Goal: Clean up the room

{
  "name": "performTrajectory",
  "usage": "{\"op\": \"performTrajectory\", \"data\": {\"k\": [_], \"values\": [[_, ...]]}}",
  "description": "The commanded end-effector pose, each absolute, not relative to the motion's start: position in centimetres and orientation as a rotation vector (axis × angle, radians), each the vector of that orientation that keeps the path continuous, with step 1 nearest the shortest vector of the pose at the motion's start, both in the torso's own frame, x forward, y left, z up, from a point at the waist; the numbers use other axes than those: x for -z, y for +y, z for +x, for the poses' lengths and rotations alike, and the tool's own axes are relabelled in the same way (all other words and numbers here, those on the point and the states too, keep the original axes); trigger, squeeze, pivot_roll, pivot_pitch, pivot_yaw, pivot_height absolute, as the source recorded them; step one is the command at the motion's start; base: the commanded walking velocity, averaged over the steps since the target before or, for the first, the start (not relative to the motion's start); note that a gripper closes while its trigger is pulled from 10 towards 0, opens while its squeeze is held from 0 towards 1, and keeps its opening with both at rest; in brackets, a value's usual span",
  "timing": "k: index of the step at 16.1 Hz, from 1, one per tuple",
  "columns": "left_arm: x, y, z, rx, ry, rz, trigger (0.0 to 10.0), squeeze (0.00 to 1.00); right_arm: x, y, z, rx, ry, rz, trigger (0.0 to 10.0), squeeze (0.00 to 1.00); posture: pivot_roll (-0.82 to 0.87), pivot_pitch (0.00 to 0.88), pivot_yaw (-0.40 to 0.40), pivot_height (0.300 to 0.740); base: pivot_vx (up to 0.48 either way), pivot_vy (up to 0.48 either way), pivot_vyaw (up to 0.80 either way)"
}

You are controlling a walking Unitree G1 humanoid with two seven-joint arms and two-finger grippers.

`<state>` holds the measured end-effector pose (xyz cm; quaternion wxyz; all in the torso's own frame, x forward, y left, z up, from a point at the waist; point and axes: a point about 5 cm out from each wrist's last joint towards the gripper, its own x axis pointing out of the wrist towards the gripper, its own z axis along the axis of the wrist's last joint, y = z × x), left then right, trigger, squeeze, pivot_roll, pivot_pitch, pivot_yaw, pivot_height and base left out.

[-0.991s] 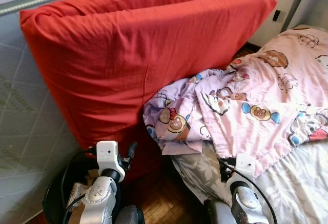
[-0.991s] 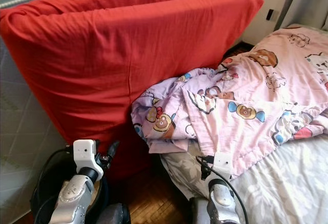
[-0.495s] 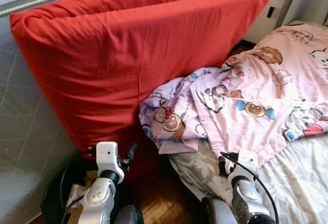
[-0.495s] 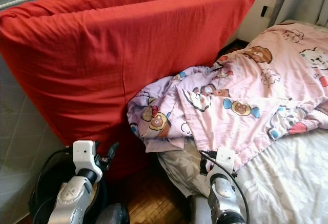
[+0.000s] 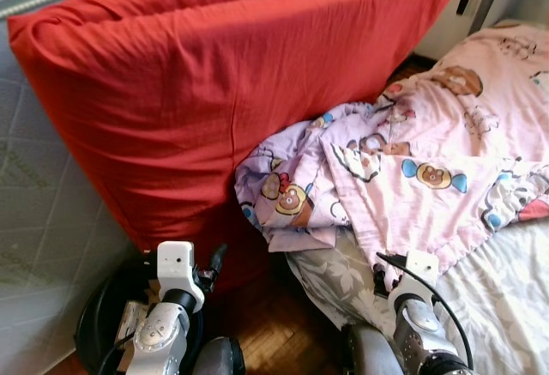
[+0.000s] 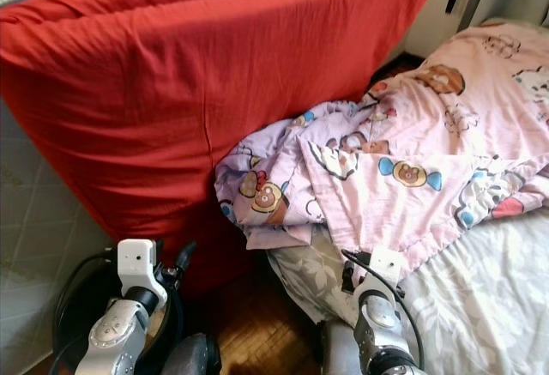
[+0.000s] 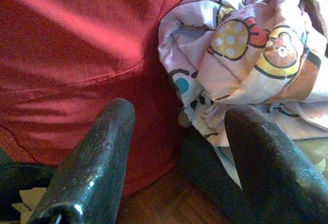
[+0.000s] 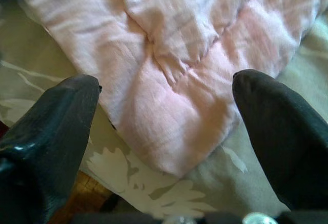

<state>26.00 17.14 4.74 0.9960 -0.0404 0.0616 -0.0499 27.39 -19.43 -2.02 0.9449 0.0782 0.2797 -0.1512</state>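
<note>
Red mattress [image 5: 197,92] stands on edge, leaning against the wall, with its lower end on the wooden floor [image 5: 274,332]. Bed [image 5: 497,306] sits to the robot's right under a grey floral sheet. Pink cartoon-print blanket [image 5: 429,160] lies rumpled across the bed; its bunched lilac end hangs off the bed's edge and presses against the mattress. Black bin [image 5: 99,328] stands on the floor at lower left, beside the left arm.

Right gripper [image 8: 164,126] is spread wide, nothing held, hovering just over the blanket's corner where it overlaps the sheet. Left gripper [image 7: 177,131] is also spread and empty, pointing at the gap between mattress and the hanging bunch.

Judgement: step in hand looks like an approach to the blanket, right side lined up on the corner. Next move calls for lowering onto that corner and pinching a single layer, not the sheet beneath. The cloth is limp, so it will likely drag and fold.
</note>
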Motion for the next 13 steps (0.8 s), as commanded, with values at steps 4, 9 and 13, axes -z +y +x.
{"op": "performTrajectory", "data": {"k": [4,9,13], "values": [[-4.65,17.59,25.60,0.094,0.149,-0.072,10.0,0.00,2.42,-19.08,27.09,0.341,0.594,0.223,10.0,0.00,0.04,0.131,0.092,0.615,0.000,0.000,0.00],[-4.72,17.56,25.68,0.097,0.152,-0.069,10.0,0.00,2.55,-19.50,26.76,0.396,0.584,0.236,10.0,0.00,0.04,0.131,0.094,0.615,0.000,0.000,0.00],[-4.72,17.40,25.76,0.103,0.154,-0.064,10.0,0.00,2.67,-19.66,26.55,0.419,0.585,0.251,10.0,0.00,0.04,0.127,0.091,0.615,0.000,0.000,0.00]]}}
